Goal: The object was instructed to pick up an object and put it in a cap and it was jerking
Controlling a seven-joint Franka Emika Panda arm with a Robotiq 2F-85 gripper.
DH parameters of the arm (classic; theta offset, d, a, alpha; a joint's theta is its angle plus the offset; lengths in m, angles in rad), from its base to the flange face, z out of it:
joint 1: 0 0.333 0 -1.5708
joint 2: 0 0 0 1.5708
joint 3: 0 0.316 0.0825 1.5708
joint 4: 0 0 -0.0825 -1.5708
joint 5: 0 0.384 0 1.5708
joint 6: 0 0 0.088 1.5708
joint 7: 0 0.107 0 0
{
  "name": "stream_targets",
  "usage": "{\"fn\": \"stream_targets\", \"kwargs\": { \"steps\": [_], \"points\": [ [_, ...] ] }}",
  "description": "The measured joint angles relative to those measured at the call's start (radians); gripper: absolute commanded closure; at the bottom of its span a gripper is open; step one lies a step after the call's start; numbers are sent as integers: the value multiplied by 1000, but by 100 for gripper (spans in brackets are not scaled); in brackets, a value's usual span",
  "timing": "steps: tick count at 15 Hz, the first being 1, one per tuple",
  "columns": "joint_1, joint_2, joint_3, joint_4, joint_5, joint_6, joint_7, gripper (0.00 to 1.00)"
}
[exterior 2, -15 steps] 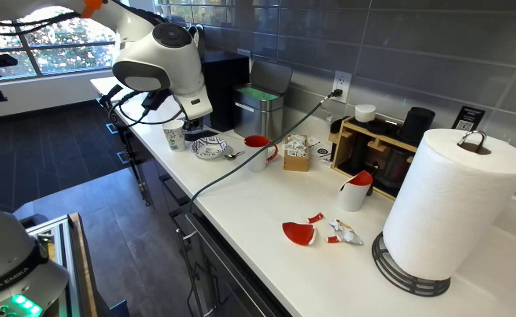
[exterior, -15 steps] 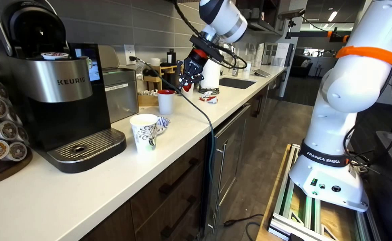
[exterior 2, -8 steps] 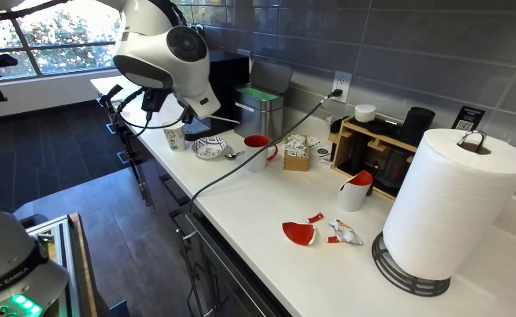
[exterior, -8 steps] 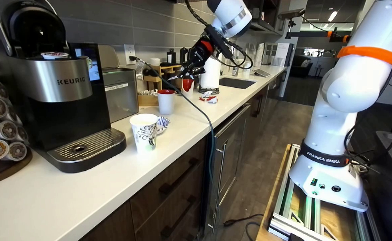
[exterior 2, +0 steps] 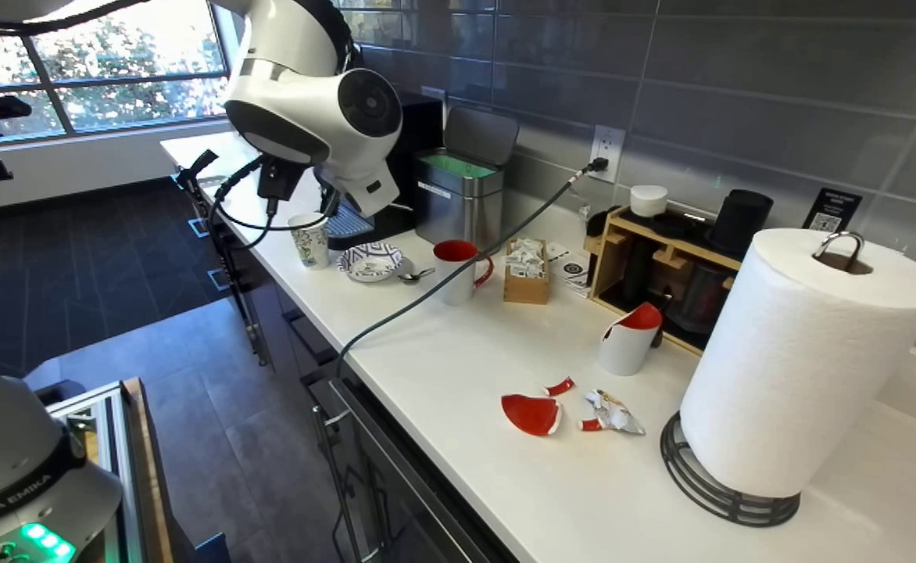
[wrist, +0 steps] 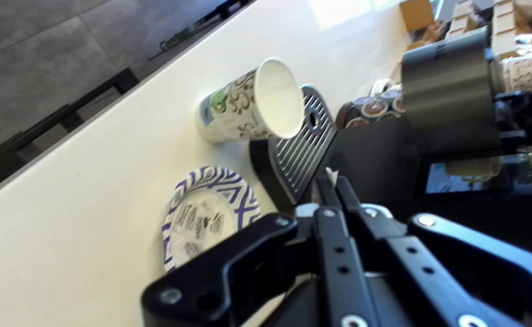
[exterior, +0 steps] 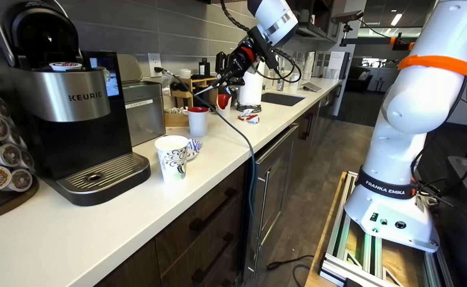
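white thin item (wrist: 332, 174) is poking out of the gripper (wrist: 335, 184), just right of and below center in the wrist view. jaws are nearly meeting, pinching it. it's coming through too small and blurred for us to name. in an exterior view we're seeing it as a pale sliver, upper middle of the frame, pointing down and left, hanging above the counter (exterior: 98, 223).

paper cup (wrist: 238, 109) is standing upright on the counter, apart from the item, just beside the drip tray (wrist: 300, 145) of the coffee machine (exterior: 70, 103), which is filling the left of the frame in an exterior view. below the cup in the wrist view, a patterned plate (wrist: 223, 178) is holding printed packets (wrist: 200, 225); we're not resolving the print.

in an exterior view the arm (exterior 2: 302, 109) is blocking our look at the gripper, upper left. mid frame: spoon (exterior 2: 417, 275) is lying just beside the plate, red-lined mug (exterior 2: 454, 289) is standing upright, wooden box (exterior 2: 527, 291) is holding small packets (exterior 2: 527, 259), steel bin (exterior 2: 458, 199) is sitting lid up. right of center, broken mug (exterior 2: 624, 349) is standing, red shard (exterior 2: 531, 414) and crumpled wrapper (exterior 2: 614, 412) are lying near it. paper towel roll (exterior 2: 802, 360) is taking up the right.
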Motion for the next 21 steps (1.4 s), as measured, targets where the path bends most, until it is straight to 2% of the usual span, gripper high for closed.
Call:
{"fn": "stream_targets", "kwargs": {
  "steps": [4, 7, 13, 16, 21],
  "points": [
    [-56, 28, -67, 87, 33, -318, 0, 99],
    [-107, 108, -103, 165, 58, -540, -1, 99],
    [-128, 349, -77, 335, 161, -839, 31, 99],
    [-144, 442, -81, 377, 171, -838, 134, 99],
    [-190, 478, -117, 386, 229, -700, 279, 99]
  ]
}}
